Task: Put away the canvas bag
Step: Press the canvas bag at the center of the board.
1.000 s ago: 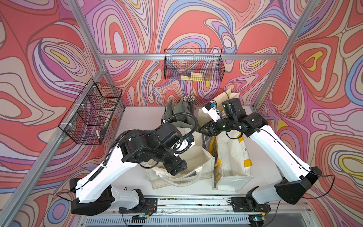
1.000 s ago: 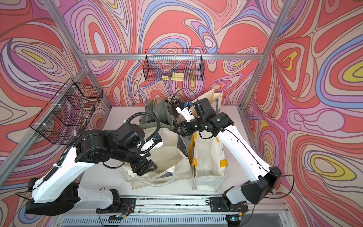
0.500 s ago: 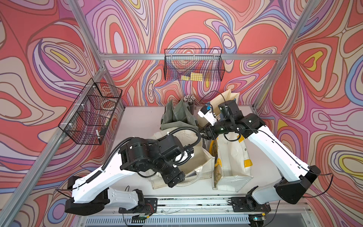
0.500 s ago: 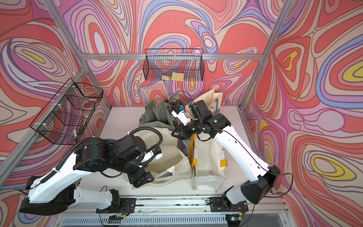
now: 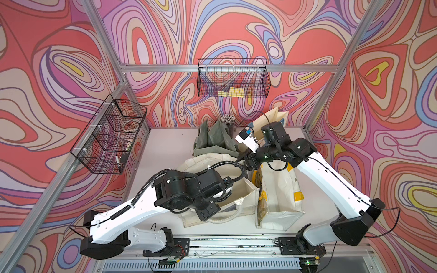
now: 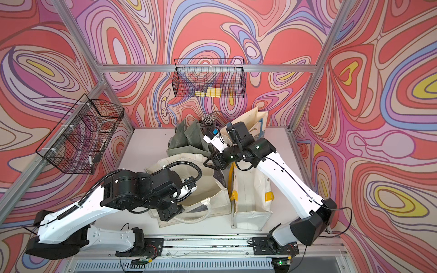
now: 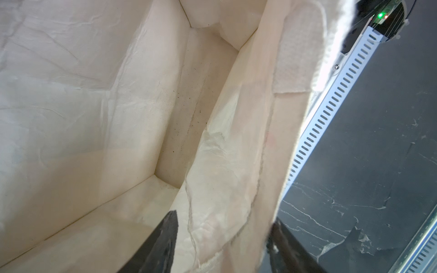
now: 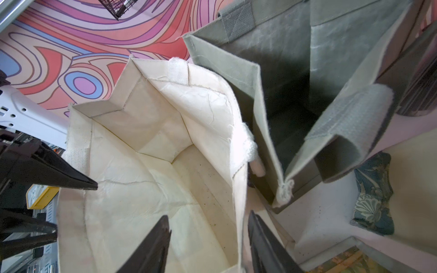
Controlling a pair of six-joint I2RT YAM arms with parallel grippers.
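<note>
The cream canvas bag stands open in the middle of the table. My left gripper is at its near wall. In the left wrist view it is open, with one finger inside the bag, one outside, and the folded wall between them. My right gripper is at the bag's far right rim. In the right wrist view it is open astride the thin wall, which neither finger pinches.
A grey-green bag stands just behind the canvas bag. A white bag with yellow handles is pressed to its right, and a beige bag leans at the back. Wire baskets hang on the back wall and left wall.
My left arm has drawn back toward the table's front and its jaws have narrowed over the bag's near wall. The right gripper has dropped slightly onto the far rim.
</note>
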